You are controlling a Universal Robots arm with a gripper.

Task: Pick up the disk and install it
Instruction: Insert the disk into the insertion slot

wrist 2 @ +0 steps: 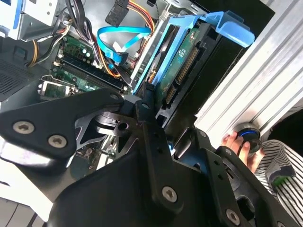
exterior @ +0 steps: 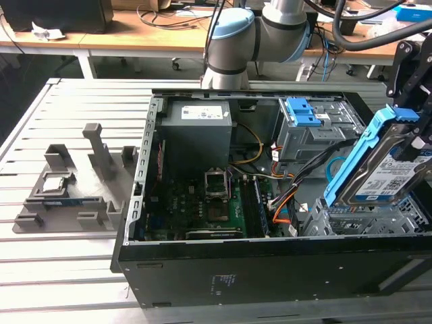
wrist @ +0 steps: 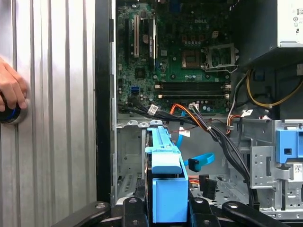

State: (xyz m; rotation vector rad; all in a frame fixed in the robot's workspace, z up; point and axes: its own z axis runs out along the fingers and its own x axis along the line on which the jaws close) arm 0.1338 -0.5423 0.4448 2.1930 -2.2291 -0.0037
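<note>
- Disk [exterior: 381, 172] held in the gripper [exterior: 413, 138], tilted steeply, above the open computer case [exterior: 270, 270] at the exterior view's right; label side faces the camera there.
- Gripper fingers [wrist 2: 144, 118] clamp the disk's blue rails; in the second wrist view its connector edge shows.
- Disk sits over the empty drive bay [wrist: 130, 161], clear of the motherboard [wrist: 180, 56].
- Grey cage with blue latch [exterior: 304, 111] stands nearby.
- A person's hand [wrist: 12, 90] rests on a round button on the slatted table [exterior: 54, 256].

Silvery disk [exterior: 382, 177], blue rails, tilted, held aloft
</note>
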